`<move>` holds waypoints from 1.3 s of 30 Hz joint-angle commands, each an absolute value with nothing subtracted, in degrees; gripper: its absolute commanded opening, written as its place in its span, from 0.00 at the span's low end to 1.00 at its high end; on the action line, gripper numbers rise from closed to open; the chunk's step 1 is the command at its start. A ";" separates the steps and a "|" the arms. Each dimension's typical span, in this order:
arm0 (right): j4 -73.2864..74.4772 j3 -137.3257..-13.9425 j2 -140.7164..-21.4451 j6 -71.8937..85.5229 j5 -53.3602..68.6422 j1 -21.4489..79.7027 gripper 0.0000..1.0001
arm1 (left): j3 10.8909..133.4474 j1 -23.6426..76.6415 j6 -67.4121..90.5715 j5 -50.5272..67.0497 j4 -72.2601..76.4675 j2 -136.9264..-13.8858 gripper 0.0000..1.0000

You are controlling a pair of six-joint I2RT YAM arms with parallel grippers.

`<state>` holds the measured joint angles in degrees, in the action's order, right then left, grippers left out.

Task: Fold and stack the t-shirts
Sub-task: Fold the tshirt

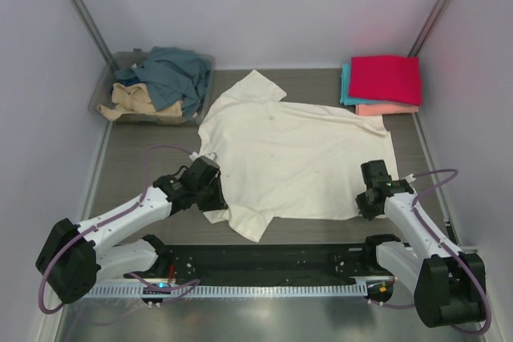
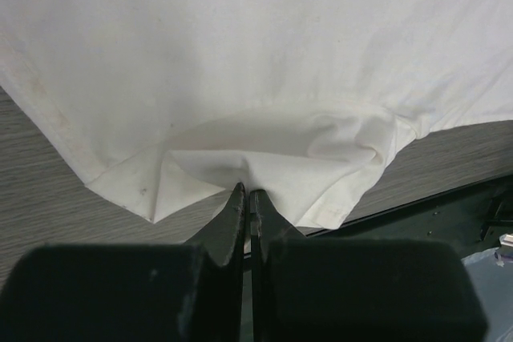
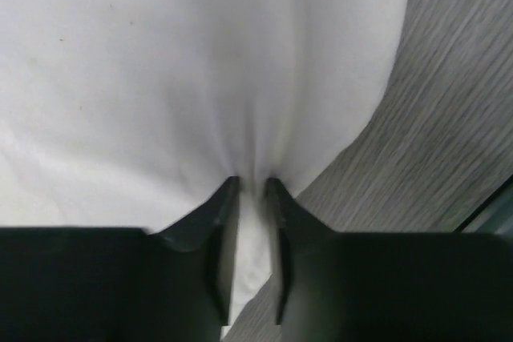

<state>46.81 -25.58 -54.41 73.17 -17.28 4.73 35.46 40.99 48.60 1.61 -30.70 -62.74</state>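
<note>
A large cream t-shirt (image 1: 296,158) lies spread flat on the grey table, one sleeve pointing to the far left. My left gripper (image 1: 210,191) is shut on the shirt's near left edge by the near sleeve; the wrist view shows the cloth (image 2: 264,78) pinched at my left gripper (image 2: 247,191). My right gripper (image 1: 369,202) is closing on the shirt's near right hem corner; the cloth (image 3: 160,70) bunches between the jaws of my right gripper (image 3: 251,186). A folded stack with a magenta-red shirt (image 1: 385,78) on top of teal and salmon-pink ones sits at the far right.
A clear plastic bin (image 1: 112,86) at the far left holds crumpled slate-blue (image 1: 172,74) and tan (image 1: 140,100) shirts. A black rail (image 1: 264,262) runs along the near table edge between the arm bases. Walls close in both sides.
</note>
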 commanded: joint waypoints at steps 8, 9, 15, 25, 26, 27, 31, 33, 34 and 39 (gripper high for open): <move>44.03 -25.39 -51.77 71.20 -17.84 5.80 0.01 | 39.72 39.73 47.37 0.44 -36.20 -58.19 0.00; 45.16 -26.10 -50.11 69.63 -17.49 5.80 0.01 | 41.29 39.64 47.29 0.35 -38.39 -57.31 0.00; 51.58 -32.51 -44.57 66.45 -20.82 5.71 0.01 | 49.55 38.24 44.04 -4.13 -46.13 -56.16 0.00; 45.97 -44.46 -58.60 53.71 -23.55 5.80 0.01 | 61.16 30.07 36.13 -1.67 -44.03 -68.98 0.00; 45.18 -46.13 -60.02 52.14 -23.47 5.71 0.01 | 63.70 29.10 35.34 -0.89 -43.86 -72.39 0.00; 43.96 -47.01 -62.73 51.68 -23.81 5.80 0.01 | 65.03 28.13 34.20 -0.36 -43.68 -73.90 0.00; 41.49 -50.88 -68.46 49.92 -24.52 5.71 0.01 | 71.62 24.79 31.13 1.58 -42.98 -82.33 0.00; 39.65 -51.76 -71.87 49.14 -25.05 5.54 0.01 | 75.75 23.91 30.24 2.71 -43.15 -87.68 0.00; 39.03 -52.20 -73.46 48.70 -25.57 5.54 0.01 | 77.15 23.12 29.80 3.33 -43.50 -89.54 0.00; 35.70 -57.47 -82.78 46.41 -25.75 3.87 0.01 | 87.08 21.27 28.39 3.61 -46.05 -100.27 0.00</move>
